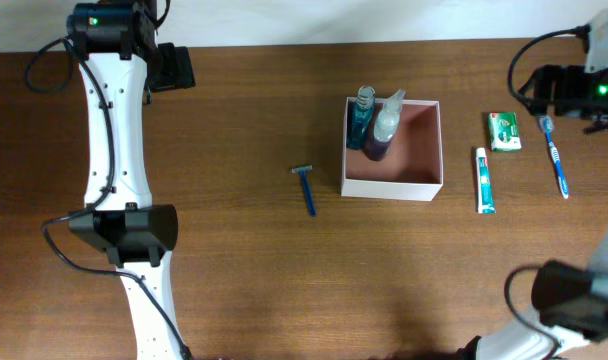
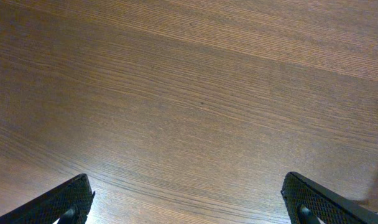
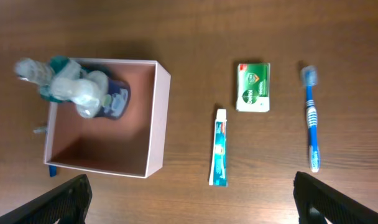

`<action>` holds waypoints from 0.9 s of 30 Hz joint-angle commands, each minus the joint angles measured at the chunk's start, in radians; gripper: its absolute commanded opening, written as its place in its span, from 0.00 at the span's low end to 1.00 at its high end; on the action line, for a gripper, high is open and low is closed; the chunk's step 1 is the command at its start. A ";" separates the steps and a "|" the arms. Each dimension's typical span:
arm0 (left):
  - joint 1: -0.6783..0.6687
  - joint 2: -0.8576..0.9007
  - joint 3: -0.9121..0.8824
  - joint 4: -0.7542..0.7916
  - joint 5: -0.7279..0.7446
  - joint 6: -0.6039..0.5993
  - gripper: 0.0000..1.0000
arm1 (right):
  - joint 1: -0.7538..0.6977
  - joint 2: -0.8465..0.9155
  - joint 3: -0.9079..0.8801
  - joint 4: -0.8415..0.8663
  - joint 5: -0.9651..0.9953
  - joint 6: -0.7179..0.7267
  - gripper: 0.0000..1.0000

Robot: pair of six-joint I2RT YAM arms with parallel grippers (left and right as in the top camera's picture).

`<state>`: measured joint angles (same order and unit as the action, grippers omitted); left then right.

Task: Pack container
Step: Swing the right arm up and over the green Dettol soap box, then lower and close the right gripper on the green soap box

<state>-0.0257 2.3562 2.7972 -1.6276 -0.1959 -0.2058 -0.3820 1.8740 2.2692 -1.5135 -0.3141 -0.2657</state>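
The container [image 1: 420, 150], a square white-walled box with a pinkish-brown inside, stands right of centre. A blue bottle [image 1: 362, 115] and a clear spray bottle [image 1: 386, 124] stand in its back left corner. The right wrist view shows the container [image 3: 159, 118] with both bottles [image 3: 83, 93]. A toothpaste tube [image 1: 484, 180], a green packet [image 1: 504, 131] and a blue toothbrush [image 1: 556, 155] lie right of it. A blue razor [image 1: 307, 188] lies to its left. My right gripper [image 3: 189, 202] is open and empty, high above these items. My left gripper [image 2: 189, 202] is open and empty over bare wood.
The table [image 1: 234, 250] is brown wood. My left arm [image 1: 119, 150] runs along the left side, with its gripper [image 1: 174, 68] at the far left edge. My right arm's wrist [image 1: 569, 88] hangs at the far right, and its base [image 1: 574, 295] is at the near right.
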 commanded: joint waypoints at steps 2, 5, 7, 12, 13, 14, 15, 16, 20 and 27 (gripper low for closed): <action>0.005 -0.015 -0.002 0.000 -0.011 -0.010 0.99 | -0.012 0.127 0.017 0.004 -0.023 0.009 0.99; 0.005 -0.015 -0.002 0.000 -0.011 -0.010 0.99 | -0.011 0.195 0.016 0.074 0.058 0.009 0.99; 0.005 -0.015 -0.002 0.000 -0.011 -0.010 0.99 | -0.011 0.232 0.016 0.089 0.131 0.009 0.99; 0.005 -0.015 -0.002 0.000 -0.011 -0.010 0.99 | -0.011 0.333 0.016 0.110 0.194 0.012 0.99; 0.005 -0.015 -0.002 0.000 -0.011 -0.010 0.99 | -0.010 0.350 0.016 0.114 0.192 0.012 0.99; 0.005 -0.015 -0.002 0.000 -0.011 -0.010 0.99 | -0.010 0.364 0.016 0.120 0.192 0.012 0.99; 0.005 -0.015 -0.002 0.000 -0.011 -0.010 0.99 | -0.010 0.382 0.016 0.133 0.192 0.011 0.99; 0.005 -0.015 -0.002 0.000 -0.011 -0.010 0.99 | -0.010 0.401 0.016 0.150 0.192 0.011 0.99; 0.005 -0.015 -0.002 0.000 -0.011 -0.010 1.00 | -0.010 0.459 0.016 0.185 0.196 -0.019 0.99; 0.005 -0.015 -0.002 0.000 -0.011 -0.010 1.00 | 0.010 0.527 0.013 0.229 0.195 -0.019 0.99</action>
<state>-0.0257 2.3562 2.7972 -1.6276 -0.1963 -0.2058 -0.3832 2.3734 2.2719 -1.3045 -0.1307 -0.2707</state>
